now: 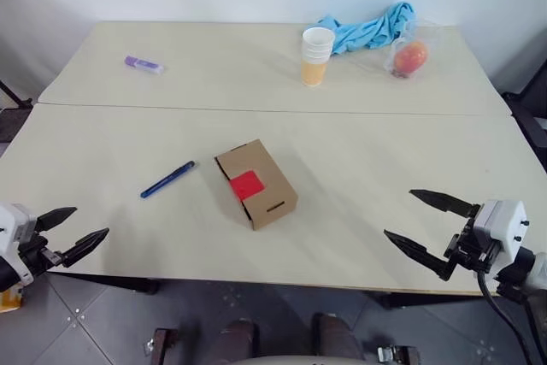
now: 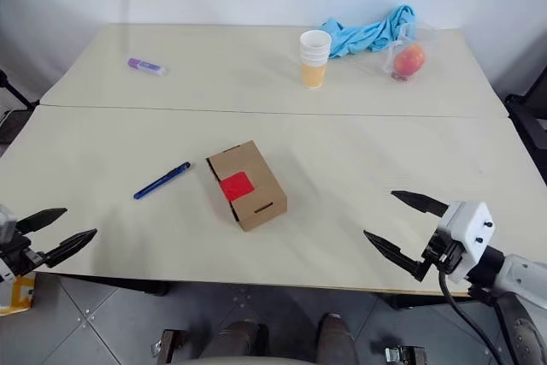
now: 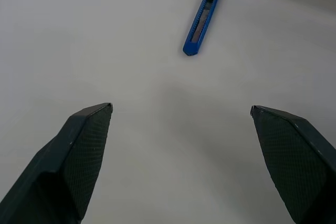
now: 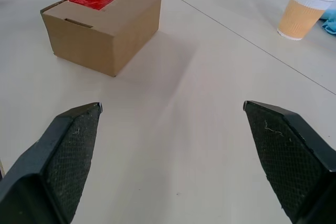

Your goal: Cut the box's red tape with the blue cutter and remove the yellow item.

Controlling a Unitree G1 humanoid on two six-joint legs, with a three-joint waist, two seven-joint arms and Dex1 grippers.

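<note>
While both claws, left (image 1: 73, 230) and right (image 1: 427, 224), hang spread and empty, the cutter (image 1: 167, 179) lies at nine o'clock of the box (image 1: 255, 184) (tape (image 1: 246, 185) uncut). Slim, stiff, probably slippery: best pinched mid-body across its width.

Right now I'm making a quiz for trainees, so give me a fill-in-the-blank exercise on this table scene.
1. The red tape sits on top of the ____.
2. The blue cutter lies on the table, apart from the box, on the robot's ____ side of it.
3. Both the left gripper and the right gripper have jaws that are ____.
4. The paper cups stand beside a blue ____.

Missing words: box; left; open; cloth
</note>
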